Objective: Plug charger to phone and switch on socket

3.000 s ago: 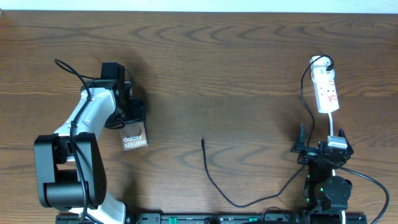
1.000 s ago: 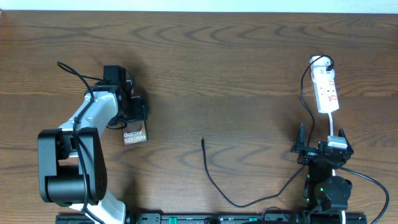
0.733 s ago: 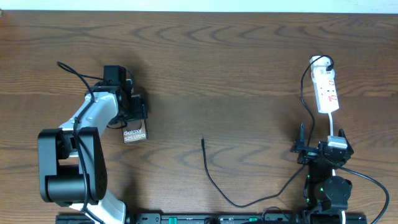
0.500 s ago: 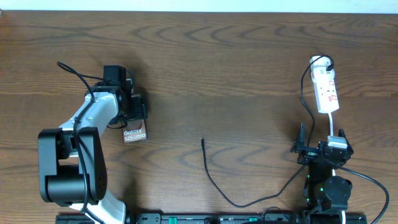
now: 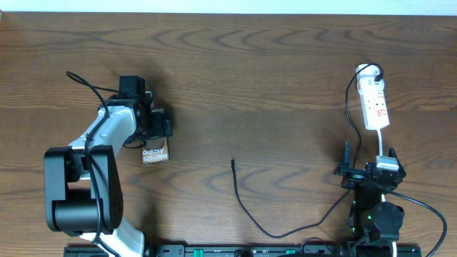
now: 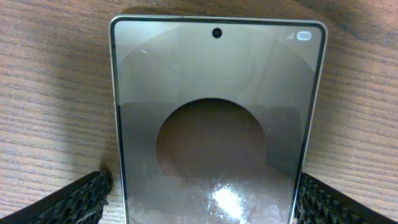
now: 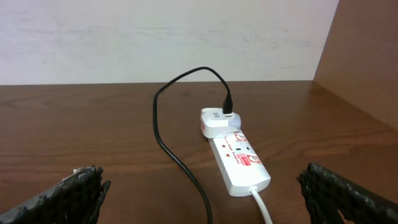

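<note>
Broadly, the wooden worktop (image 5: 285, 71) carries everything, with the left arm (image 5: 107, 132) reaching in on one side and the right arm (image 5: 377, 214) folded low near the front edge on the other.

The socket (image 5: 374, 106) lies flat on the right side, beyond the right arm. A white plug (image 7: 214, 121) sits at its far end with a black lead looping out of it, and a white cord (image 7: 261, 202) leaves its near end.

The phone (image 5: 154, 154) lies screen-up on the left side, well apart from the socket, partly under the left claw (image 6: 202, 196). That claw is open around the phone, its black fingers (image 6: 81, 199) beside both long edges.

The right claw (image 7: 211, 190) is spread wide with nothing between its fingers, facing the socket.

The charger (image 5: 246, 210) curves across the middle front of the worktop. Its small tip (image 5: 233, 162) lies free between phone and socket, touching neither.
</note>
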You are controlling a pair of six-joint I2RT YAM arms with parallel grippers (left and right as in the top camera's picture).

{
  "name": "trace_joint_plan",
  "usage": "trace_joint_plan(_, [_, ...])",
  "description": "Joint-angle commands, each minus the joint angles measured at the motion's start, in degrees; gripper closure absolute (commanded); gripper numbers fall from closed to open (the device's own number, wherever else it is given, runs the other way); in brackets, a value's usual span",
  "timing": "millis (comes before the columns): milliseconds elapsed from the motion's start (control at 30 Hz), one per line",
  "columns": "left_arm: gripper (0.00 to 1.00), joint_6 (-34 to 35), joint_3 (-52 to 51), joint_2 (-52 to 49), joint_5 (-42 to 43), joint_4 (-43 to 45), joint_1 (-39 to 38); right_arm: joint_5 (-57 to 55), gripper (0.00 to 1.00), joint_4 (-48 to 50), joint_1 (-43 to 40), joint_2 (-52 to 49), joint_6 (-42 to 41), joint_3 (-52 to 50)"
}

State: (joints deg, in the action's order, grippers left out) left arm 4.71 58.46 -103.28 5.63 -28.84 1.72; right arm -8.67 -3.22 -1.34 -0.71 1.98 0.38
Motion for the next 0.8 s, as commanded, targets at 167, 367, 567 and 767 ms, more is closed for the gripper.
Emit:
trace_joint_plan(167, [0.04,0.3,-1.0,-1.3,0.3,-0.5,0.1,-0.4,0.01,-0.2,1.0,0.2,0.4,-0.1])
trace_joint_plan(367, [0.04,0.3,-1.0,-1.3,0.4,-2.5,0.1,-0.4,0.01,-0.2,1.0,0.2,0.5,-0.1])
trace_joint_plan(567, [0.04,-2.8,-1.0,-1.3,1.8,-4.5,0.1,-0.4,0.01,-0.2,1.0,0.2,0.4,-0.1])
trace_joint_plan(767, [0.04,-3.6,-1.0,-1.3,2.5,-4.7,0.1,-0.4,0.01,-0.2,1.0,0.2,0.5,-0.1])
